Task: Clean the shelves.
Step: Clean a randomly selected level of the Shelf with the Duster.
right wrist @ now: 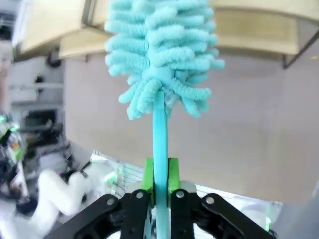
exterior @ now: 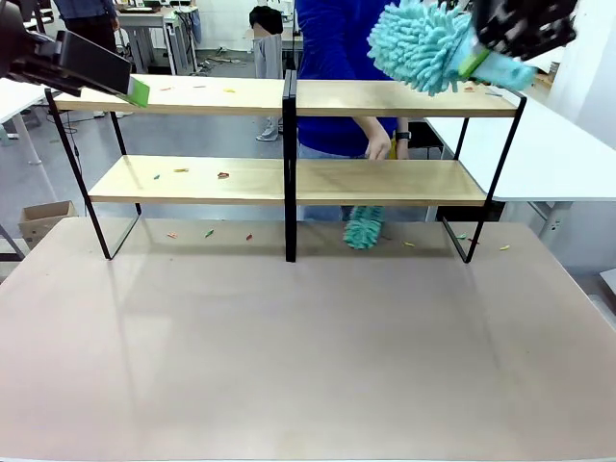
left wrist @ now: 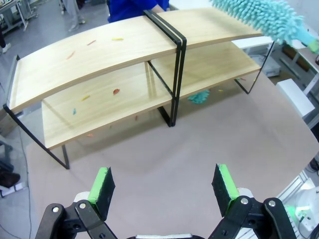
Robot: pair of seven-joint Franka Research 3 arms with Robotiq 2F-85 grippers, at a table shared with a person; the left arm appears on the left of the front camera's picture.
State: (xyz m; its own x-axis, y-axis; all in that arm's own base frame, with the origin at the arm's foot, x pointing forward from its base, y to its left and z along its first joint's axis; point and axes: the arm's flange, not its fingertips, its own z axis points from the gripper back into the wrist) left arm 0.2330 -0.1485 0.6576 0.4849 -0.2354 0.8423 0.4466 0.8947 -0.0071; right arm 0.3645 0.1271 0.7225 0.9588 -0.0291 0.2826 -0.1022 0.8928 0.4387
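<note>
Two long light-wood boards in a thin black metal frame make up the shelves point(exterior: 250, 179), which stand across the far part of the pale surface point(exterior: 289, 346). At the far left, the left gripper point(left wrist: 163, 185) hangs by the left end of the upper board. Its green pads are spread wide apart with nothing between them. I cannot tell whether it touches the wood.

The left half of the shelves looks undone. Small coloured scraps point(exterior: 222, 175) lie on both boards there, and more are scattered on the surface beneath. Past the central black post point(exterior: 290, 164), the right half looks mostly bare, apart from a speck or two near the right end of the upper board and a few bits on the surface below.

Just right of the post, a person's hand point(exterior: 380, 146) reaches in behind the lower board. A second teal duster point(exterior: 364, 227) hangs below that board, down at the surface.

At the upper right, the right gripper point(right wrist: 159, 175) is clamped on the thin handle of a fluffy teal microfibre duster point(exterior: 419, 46). Its head is held over the right end of the upper board. Whether it is touching the wood is unclear.

By my judgement the job is partly done at best. The left halves of both tiers are left to sweep, and the fallen scraps are left to clear.
</note>
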